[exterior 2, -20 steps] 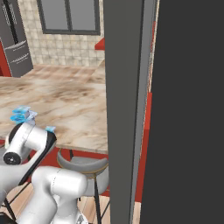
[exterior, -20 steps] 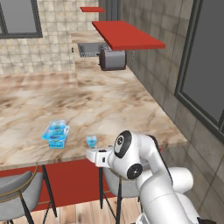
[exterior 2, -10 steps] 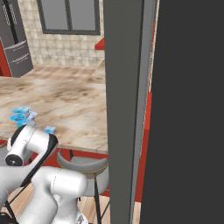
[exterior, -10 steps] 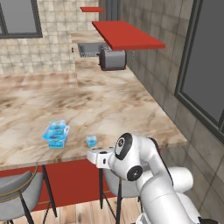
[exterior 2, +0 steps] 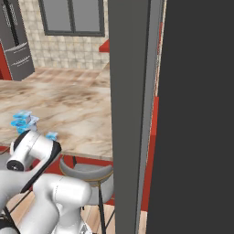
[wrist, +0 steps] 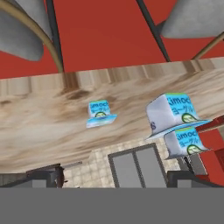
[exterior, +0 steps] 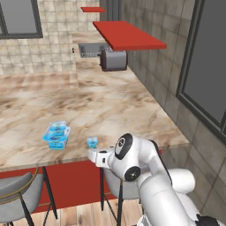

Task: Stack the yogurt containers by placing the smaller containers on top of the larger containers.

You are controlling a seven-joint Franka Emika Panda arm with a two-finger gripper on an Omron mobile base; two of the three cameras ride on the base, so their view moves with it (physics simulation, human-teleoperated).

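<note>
Your two-finger gripper cannot be seen clearly at the end of the white arm (exterior: 132,154), which hangs just below the front edge of the counter; its jaws stand wide apart and nothing is between them. You look at a beige and brown marbled stone counter (exterior: 101,106) that runs far back to a tiled wall. Near its front edge sits the tiny light-blue cube-like yogurt cup (exterior: 92,142), alone, just above the arm's wrist. To its left, apart from it, you see the mid-sized light-blue tub (exterior: 57,128) resting on top of the widest light-blue tub with the flared rim (exterior: 55,140). In the hand view everything appears upside down: the tiny cup (wrist: 99,112) is near the middle, and the two stacked tubs (wrist: 175,122) are to the right, touching each other. At the far end of the counter stands a dark grey rounded toaster (exterior: 114,59) under a flat red shelf (exterior: 128,35). Grey round stools with thin dark legs (exterior: 20,194) stand before the red front of the counter (exterior: 66,185). In the right base view a wide dark grey pillar (exterior 2: 132,114) covers much of the room, and a grey refrigerator (exterior 2: 16,45) stands at the back left.
</note>
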